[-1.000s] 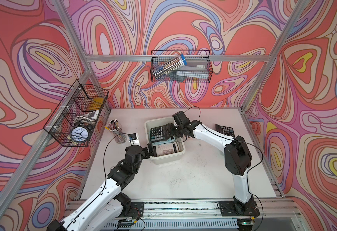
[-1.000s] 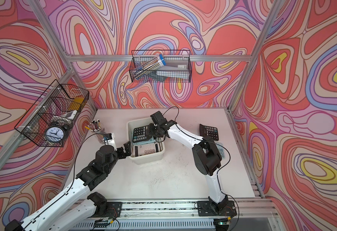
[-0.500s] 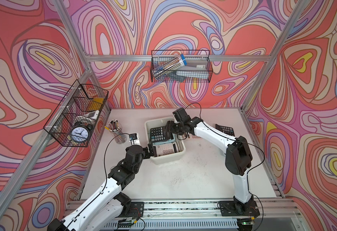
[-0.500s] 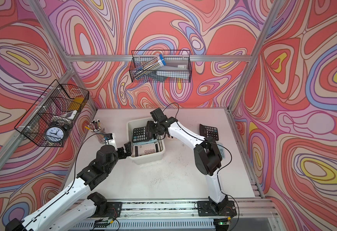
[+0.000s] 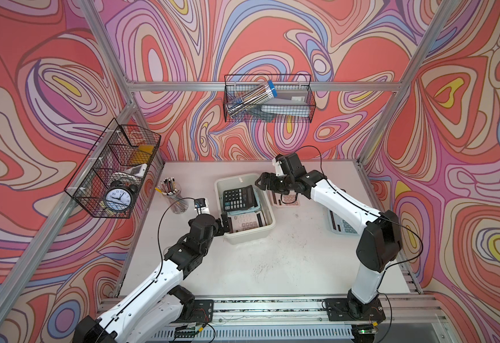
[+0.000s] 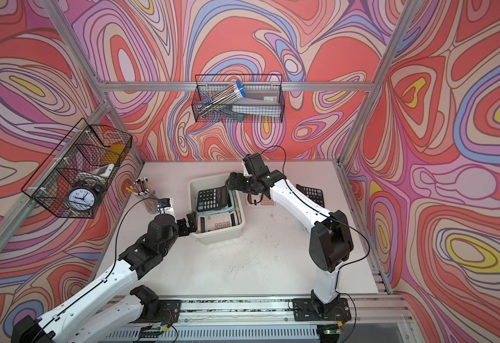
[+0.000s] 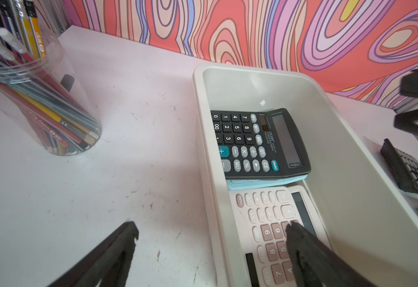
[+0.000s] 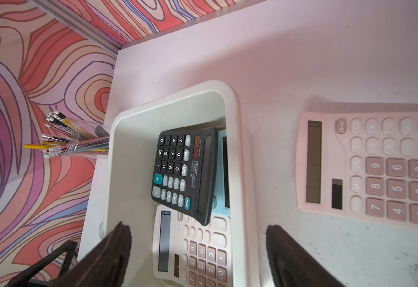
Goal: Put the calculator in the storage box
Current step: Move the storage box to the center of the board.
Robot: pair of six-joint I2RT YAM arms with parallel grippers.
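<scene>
In both top views the storage box [image 5: 250, 237], a smooth cream plastic tub with rounded corners, stands on the scuffed white desk [image 5: 272, 267]; the black calculator [image 5: 238, 198] lies inside it. Left wrist view: the left gripper [image 7: 211, 228], spread wide, straddles the box wall, near a clear pencil cup [image 7: 36, 99]. Right wrist view: the right gripper [image 8: 198, 231], wide and empty, hangs above the box rim; a pink calculator [image 8: 376, 169] lies outside

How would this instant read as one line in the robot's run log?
right gripper: open, over storage box rim | black calculator: in box, unheld | left gripper: open, straddling box wall | pink calculator: on table
</scene>
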